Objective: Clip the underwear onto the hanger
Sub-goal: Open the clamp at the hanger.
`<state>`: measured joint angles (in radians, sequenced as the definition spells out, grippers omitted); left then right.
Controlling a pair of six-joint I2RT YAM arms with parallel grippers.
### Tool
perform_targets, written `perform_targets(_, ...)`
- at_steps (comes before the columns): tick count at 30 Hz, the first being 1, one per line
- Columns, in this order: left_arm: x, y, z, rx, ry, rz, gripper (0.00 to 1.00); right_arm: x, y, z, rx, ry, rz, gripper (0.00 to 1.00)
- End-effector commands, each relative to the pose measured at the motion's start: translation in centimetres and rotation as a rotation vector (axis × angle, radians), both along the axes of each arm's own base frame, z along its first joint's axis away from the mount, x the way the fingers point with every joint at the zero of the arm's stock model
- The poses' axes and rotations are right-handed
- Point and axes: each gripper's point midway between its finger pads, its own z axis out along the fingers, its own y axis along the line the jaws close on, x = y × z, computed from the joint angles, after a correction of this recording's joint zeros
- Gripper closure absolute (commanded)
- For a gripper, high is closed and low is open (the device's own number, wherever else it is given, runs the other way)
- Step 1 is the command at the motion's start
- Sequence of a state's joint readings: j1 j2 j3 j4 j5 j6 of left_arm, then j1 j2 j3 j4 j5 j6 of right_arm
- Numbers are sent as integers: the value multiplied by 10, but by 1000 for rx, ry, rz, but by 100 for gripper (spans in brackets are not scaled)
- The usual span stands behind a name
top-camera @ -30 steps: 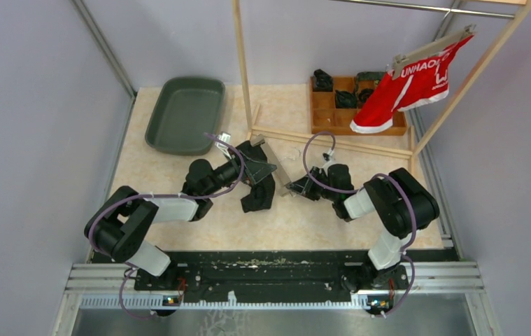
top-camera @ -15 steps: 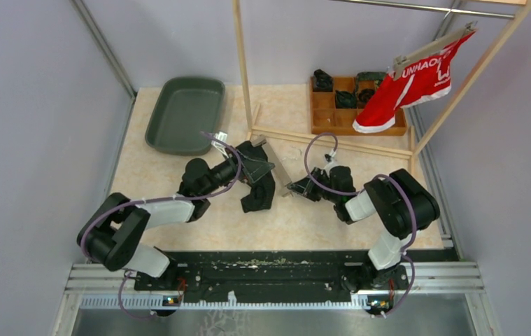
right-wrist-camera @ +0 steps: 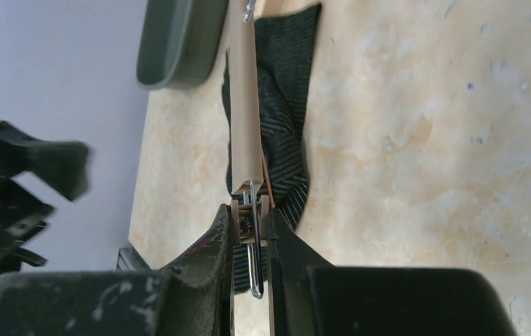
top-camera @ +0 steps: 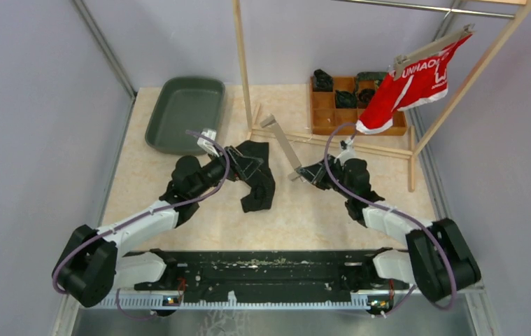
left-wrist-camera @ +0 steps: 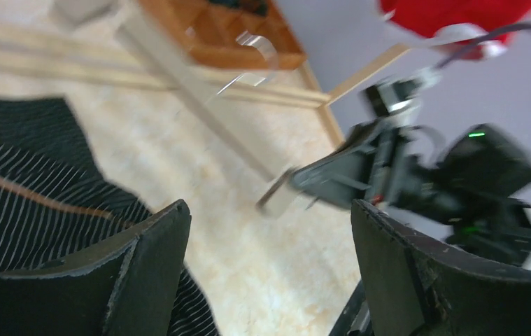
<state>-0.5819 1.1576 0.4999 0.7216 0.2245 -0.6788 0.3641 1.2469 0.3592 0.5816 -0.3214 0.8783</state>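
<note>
Storing dark bundles, wooden organizer, green tray, right fingers pinching hanger

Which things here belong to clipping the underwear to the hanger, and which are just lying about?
For the job:
striped underwear, lying loose
hanger, clamped in the right gripper
left gripper, open

Lying about:
green tray
wooden compartment box
red garment, hanging
</note>
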Motion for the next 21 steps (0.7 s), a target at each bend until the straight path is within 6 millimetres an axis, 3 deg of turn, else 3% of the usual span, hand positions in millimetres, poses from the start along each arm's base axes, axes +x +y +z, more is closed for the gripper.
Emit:
perform_targets(1,12,4,-52,145,184,51,11,16,-17,46,-88,-117,-78,100)
perform_targets(8,21,-16,-91,346,307,53,15,16,-37,62,-156,-127,-164,100)
perform_targets(12,8,-32,-107,449,361,-2,16,18,-42,66,-170,-131,-182,100)
perform_targets(21,-12,-39,-137,571,448,-30,17,19,-46,67,-158,-137,-175,100)
